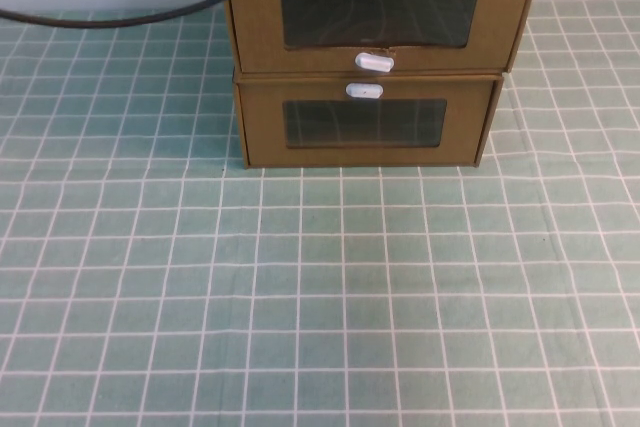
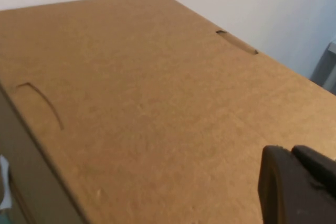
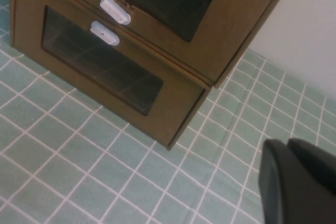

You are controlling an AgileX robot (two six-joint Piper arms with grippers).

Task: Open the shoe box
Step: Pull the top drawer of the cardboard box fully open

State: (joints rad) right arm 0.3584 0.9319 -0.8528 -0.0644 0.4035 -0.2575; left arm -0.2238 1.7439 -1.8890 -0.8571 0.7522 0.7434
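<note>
Centre-back, shoe box (image 1: pixel 300 62), long front nearside, left tool (image 2: pixel 294 174) above, right tool (image 3: pixel 296 174) front-right

My right fingers (image 3: pixel 296 182) are black, the shoe box (image 1: pixel 262 137) brown with white handles (image 1: pixel 373 62), the bench (image 1: pixel 300 297) green gridded white.

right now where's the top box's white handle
High view, far centre: the white handle sits low on the front of the upper box, just above the lower handle. The left gripper is over the box top, right gripper off its front.
</note>
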